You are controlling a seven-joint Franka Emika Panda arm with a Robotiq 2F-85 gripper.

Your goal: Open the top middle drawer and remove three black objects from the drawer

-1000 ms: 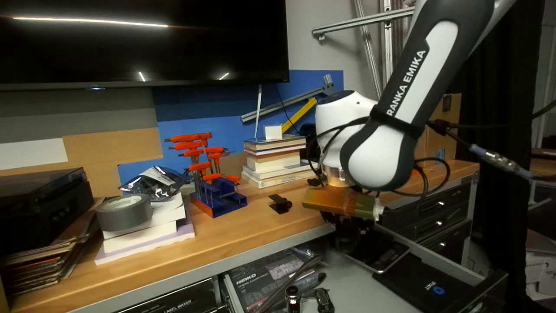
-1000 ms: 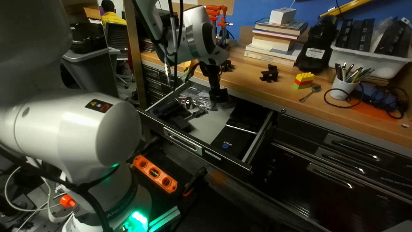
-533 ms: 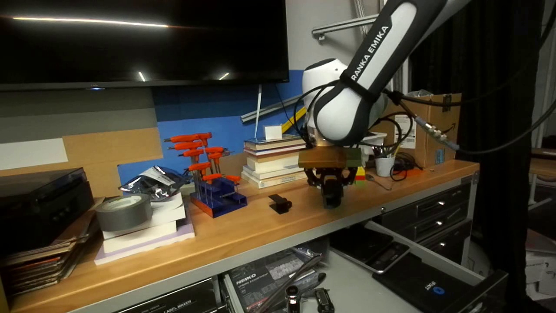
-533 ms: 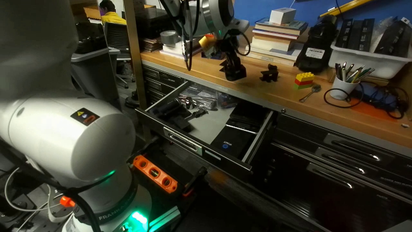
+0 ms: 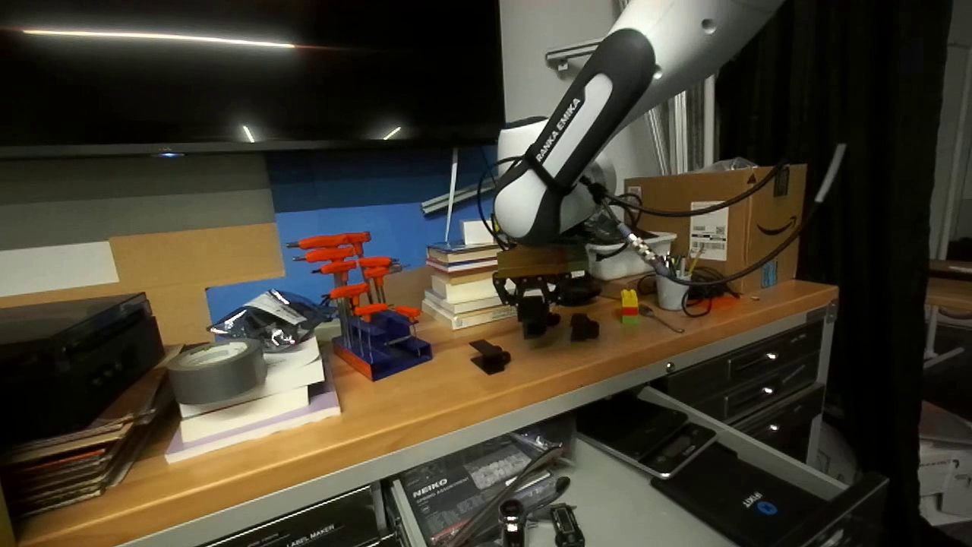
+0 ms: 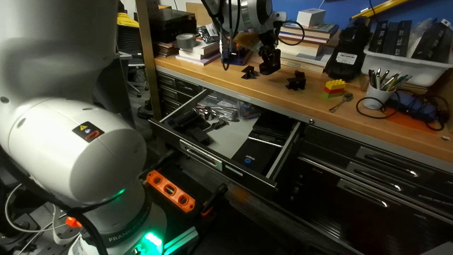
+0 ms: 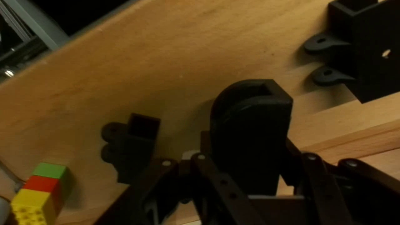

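The top middle drawer (image 6: pixel 201 156) is pulled open; it also shows in an exterior view (image 5: pixel 748 441). My gripper (image 7: pixel 247 150) is shut on a chunky black object (image 7: pixel 250 122). It holds this object just above the wooden bench top, in both exterior views (image 5: pixel 535 323) (image 6: pixel 270 67). A second black object (image 7: pixel 375 53) lies on the bench to one side, also in both exterior views (image 5: pixel 490 355) (image 6: pixel 249 72). A third black object (image 7: pixel 136 147) lies on the other side (image 5: pixel 584 327) (image 6: pixel 296 81). The held object hangs between these two, apart from both.
Toy bricks (image 6: pixel 334 88), a spoon (image 6: pixel 342 102) and a pen cup (image 6: pixel 379 94) stand along the bench. Behind the gripper is a book stack (image 5: pixel 463 285). A red-and-blue tool rack (image 5: pixel 380 346) stands farther along. The drawer holds a black case (image 5: pixel 740 494) and calipers (image 5: pixel 566 524).
My gripper has risen from over the open drawer and moved across the bench with the black object held, ending between the two black objects there. The drawer has not moved.
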